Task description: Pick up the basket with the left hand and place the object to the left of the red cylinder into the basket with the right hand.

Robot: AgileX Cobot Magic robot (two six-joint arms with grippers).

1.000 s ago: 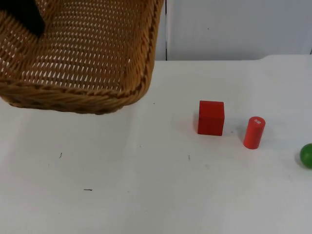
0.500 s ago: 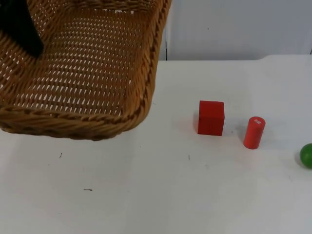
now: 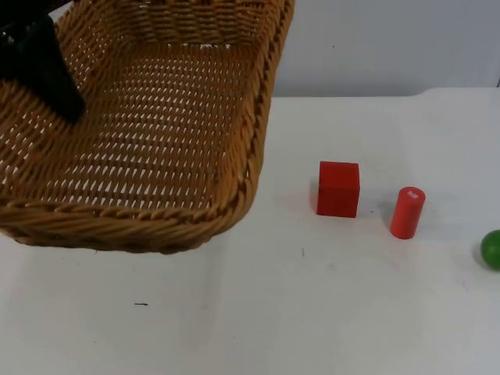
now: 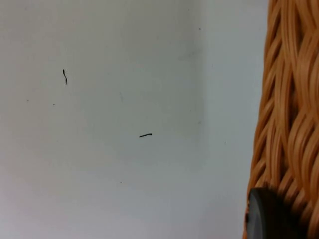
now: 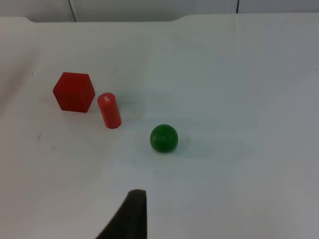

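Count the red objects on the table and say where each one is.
2. The red cube stands right of the basket; the red cylinder stands just right of the cube, with a green ball farther right.

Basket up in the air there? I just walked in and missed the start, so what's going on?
The left tool grips the wicker basket by its rim and holds it lifted above the white table. A red cube stands just left of the red cylinder, with a green ball further right. All three sit on the table, none in the basket yet. The right tool hovers over the table near the ball, holding nothing.
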